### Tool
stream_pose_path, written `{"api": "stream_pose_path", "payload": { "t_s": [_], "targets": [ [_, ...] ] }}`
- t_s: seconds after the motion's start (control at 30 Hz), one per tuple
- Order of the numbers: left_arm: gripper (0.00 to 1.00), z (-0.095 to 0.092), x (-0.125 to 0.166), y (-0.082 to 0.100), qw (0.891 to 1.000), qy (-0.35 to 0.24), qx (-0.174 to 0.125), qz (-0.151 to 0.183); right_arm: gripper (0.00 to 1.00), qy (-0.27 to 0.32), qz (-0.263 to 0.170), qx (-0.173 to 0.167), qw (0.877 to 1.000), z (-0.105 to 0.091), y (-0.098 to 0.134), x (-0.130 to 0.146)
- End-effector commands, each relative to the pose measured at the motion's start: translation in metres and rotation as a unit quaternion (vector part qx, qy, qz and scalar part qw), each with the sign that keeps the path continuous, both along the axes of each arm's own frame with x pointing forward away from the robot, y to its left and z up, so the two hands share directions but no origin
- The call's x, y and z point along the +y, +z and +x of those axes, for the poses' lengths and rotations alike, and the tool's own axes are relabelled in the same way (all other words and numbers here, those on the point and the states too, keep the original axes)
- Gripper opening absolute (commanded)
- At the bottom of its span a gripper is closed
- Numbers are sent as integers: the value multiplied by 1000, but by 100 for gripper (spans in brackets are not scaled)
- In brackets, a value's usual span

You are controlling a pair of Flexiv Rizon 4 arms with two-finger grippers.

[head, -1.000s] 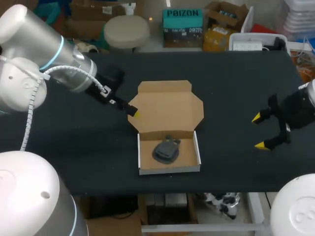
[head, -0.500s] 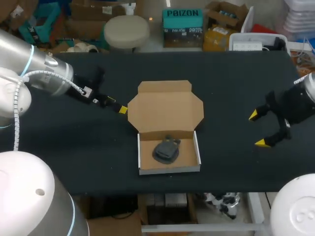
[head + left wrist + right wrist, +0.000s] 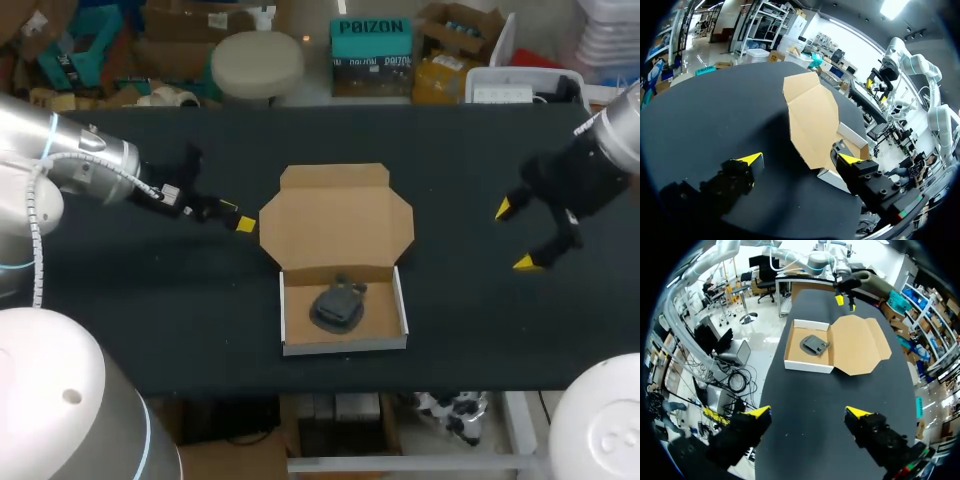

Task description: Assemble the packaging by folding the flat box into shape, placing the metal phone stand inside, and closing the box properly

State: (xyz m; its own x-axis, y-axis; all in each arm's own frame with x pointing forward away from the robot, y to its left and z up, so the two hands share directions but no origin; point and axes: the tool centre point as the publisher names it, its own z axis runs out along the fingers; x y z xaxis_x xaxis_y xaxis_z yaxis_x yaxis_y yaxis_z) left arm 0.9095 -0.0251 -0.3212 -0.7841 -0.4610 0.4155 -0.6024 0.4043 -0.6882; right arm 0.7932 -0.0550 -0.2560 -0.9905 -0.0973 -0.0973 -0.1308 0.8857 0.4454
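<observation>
Lying flat behind the box [image 3: 345,345] holding the phone stand [image 3: 338,304], the lid [image 3: 338,220] has the left end effector [image 3: 236,215] just beside its left edge; the right end effector [image 3: 515,236] is well apart. Both gape empty.

The open brown cardboard box [image 3: 337,222] sits on the black table [image 3: 450,330] midway between its left and right edges. Its tray is near the front edge and its flat lid is spread behind, toward the far edge. The dark grey metal phone stand [image 3: 337,303] lies inside the tray. The left gripper [image 3: 237,215] is just beside the lid's left corner, and the right gripper [image 3: 515,236] is well apart, near the right edge.
</observation>
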Motion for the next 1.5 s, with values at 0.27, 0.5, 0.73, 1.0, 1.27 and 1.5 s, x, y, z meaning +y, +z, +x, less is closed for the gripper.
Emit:
{"api": "stream_pose_path", "payload": {
  "t_s": [0.27,0.5,0.73,1.0,1.27,1.5],
  "targets": [
    [85,13,-21,-14,998,-47,20,-34,100,26,-32,14,999,22,8,12],
    [77,13,-36,-16,997,-69,12,-42,100,33,-40,13,999,33,11,16],
    [67,13,-46,-21,994,-100,6,-51,100,40,-53,17,998,41,14,18],
    [53,9,-57,-28,990,-122,3,-64,100,47,-64,18,997,49,17,25],
    [44,7,-67,-30,988,-134,8,-73,100,54,-78,18,995,54,16,33],
    [40,3,-74,-27,986,-146,2,-79,100,58,-85,17,995,57,18,37]
  ]
}}
